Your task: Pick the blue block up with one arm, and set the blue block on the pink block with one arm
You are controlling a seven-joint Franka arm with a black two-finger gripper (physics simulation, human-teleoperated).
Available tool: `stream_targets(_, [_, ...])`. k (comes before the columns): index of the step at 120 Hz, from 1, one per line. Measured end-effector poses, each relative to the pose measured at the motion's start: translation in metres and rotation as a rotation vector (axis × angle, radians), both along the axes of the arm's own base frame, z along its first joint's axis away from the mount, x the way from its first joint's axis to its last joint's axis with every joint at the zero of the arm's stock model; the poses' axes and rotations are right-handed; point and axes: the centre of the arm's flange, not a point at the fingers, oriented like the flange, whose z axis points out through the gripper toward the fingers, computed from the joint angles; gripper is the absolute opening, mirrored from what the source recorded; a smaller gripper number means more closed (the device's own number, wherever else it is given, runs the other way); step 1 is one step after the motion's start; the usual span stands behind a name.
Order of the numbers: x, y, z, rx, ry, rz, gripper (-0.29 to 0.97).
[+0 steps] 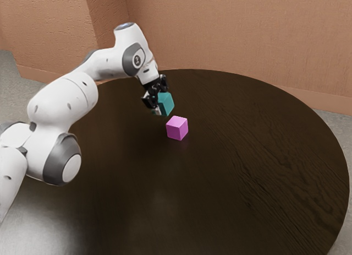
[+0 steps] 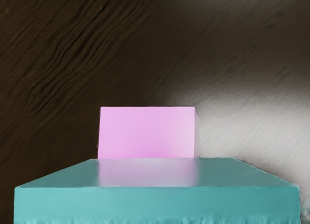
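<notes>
Jaws grip the blue block (image 1: 165,103) clear of the worktop (image 1: 247,156), just beside the pink block (image 1: 177,128), so it wants centring squarely above before lowering gently.

Beyond blue block (image 2: 155,197), pink block (image 2: 147,132)

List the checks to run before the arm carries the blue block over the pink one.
1. Grip: the black two-finger claw is shut on the teal-blue cubic block: ok.
2. Lift: the held block hangs clear of the dark round wooden table: ok.
3. Target: the pink cubic block sits flat on the table, top face bare: ok.
4. Alignment: the held block is over the pink block: not ok; it hangs beside it, toward the exterior view's left, apart.
5. Clearance: the held block's underside is higher than the pink top: cannot tell.
</notes>
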Motion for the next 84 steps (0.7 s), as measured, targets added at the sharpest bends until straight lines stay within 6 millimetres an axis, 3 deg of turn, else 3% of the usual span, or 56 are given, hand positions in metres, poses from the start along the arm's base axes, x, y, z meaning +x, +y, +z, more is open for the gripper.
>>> stream_targets(24, [0.01,-0.013,-0.001,-0.008,-0.059,-0.008,0.35])
stream_targets(84, [0.017,-0.022,-0.048,-0.072,-0.06,0.02,0.43])
